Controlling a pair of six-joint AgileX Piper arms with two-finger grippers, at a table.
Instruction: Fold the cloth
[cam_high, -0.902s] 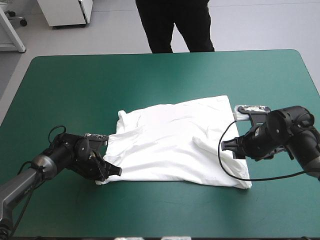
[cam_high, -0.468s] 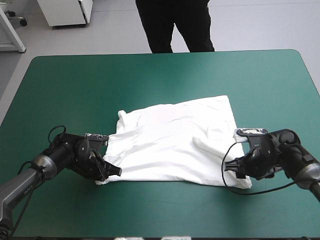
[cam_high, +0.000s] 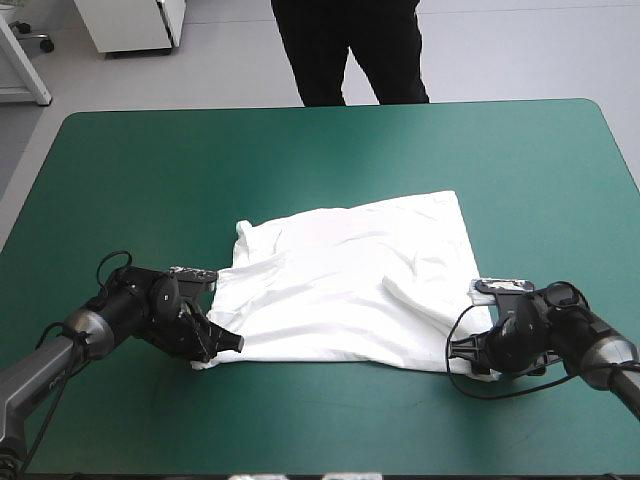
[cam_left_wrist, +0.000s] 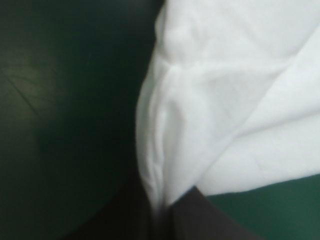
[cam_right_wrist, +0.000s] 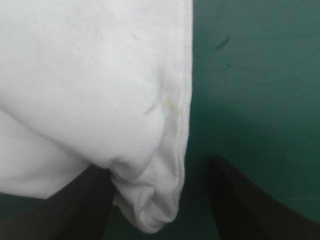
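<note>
T-shirt (cam_high: 345, 285): white, short-sleeved, spread nearly flat with shallow wrinkles; it lies on the teal-green cover (cam_high: 300, 160), around the table's middle and somewhat toward the near edge.
Left gripper (cam_high: 225, 345): low on the cover at the T-shirt's near left corner. Its black fingers are all but closed, pinching a bunched ridge of the cloth's edge.
Right gripper (cam_high: 462, 352): low on the cover at the T-shirt's near right corner. Its fingers stand parted, and the rumpled corner lies loose between them, nearer one finger than the other.
Raised fold: a short crease stands in the T-shirt just inward of the right gripper.
</note>
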